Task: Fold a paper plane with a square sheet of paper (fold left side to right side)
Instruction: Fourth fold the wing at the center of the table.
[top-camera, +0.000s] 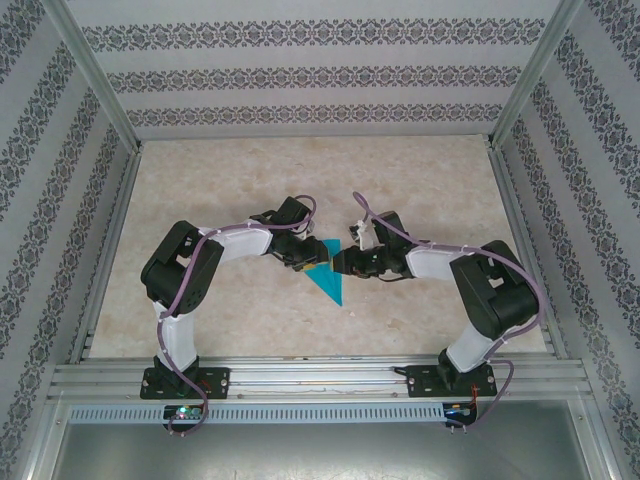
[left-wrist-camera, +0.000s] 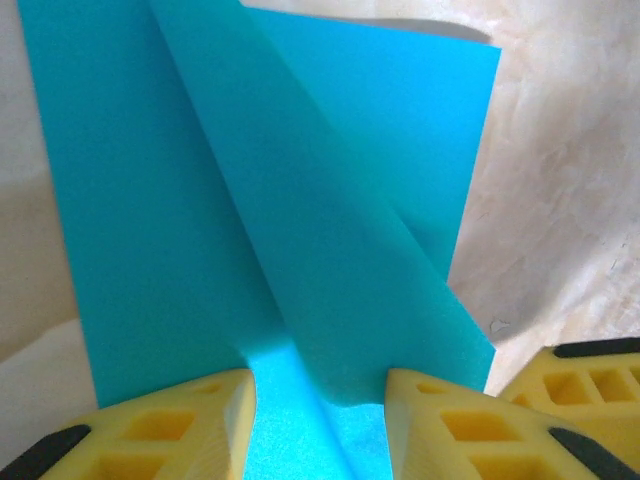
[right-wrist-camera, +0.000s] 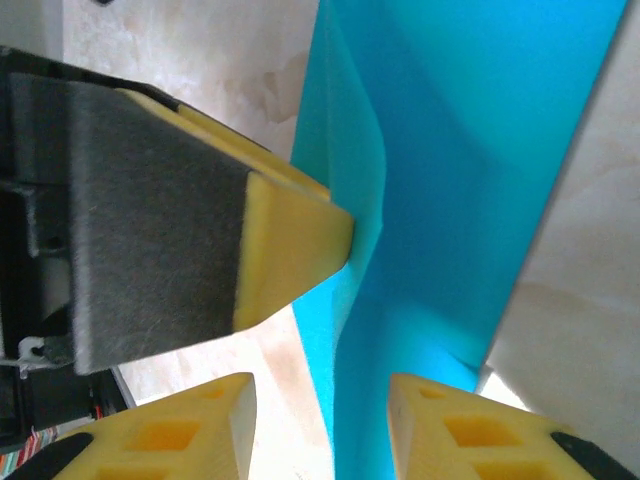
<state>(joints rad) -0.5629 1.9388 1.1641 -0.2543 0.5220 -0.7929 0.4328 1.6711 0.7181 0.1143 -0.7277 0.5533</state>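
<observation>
Turquoise and matt, the sheet of paper (top-camera: 328, 280) lies at the middle of the table (top-camera: 230, 190), between the two grippers; from above it is a folded shape tapering to a point toward the arm bases. Seen from the left wrist, the paper (left-wrist-camera: 200, 250) has a faintly grainy surface; a long diagonal flap overlaps a flat layer, with a soft, rolled bend. The left gripper (top-camera: 303, 260) (left-wrist-camera: 315, 420) stands released, its yellow honeycomb-moulded fingertips (left-wrist-camera: 200, 430) apart, with the flap's wide end at the gap between them. The right gripper (top-camera: 345, 263) (right-wrist-camera: 320, 430) is also unclenched; its yellow fingertips (right-wrist-camera: 470, 435) straddle a raised, softly curved ridge of the paper (right-wrist-camera: 470, 180) without pinching it. One of its fingers (left-wrist-camera: 585, 390) shows just beside the sheet in the left wrist view. From the right wrist, a left finger's grey felt-like pad (right-wrist-camera: 160, 230) faces the camera, and its yellow tip touches the ridge. The tabletop is beige with a marbled stone look; grey-patterned wallpaper (top-camera: 300, 80) lines the walls; ribbed aluminium rails (top-camera: 320, 375) carry the bases.
</observation>
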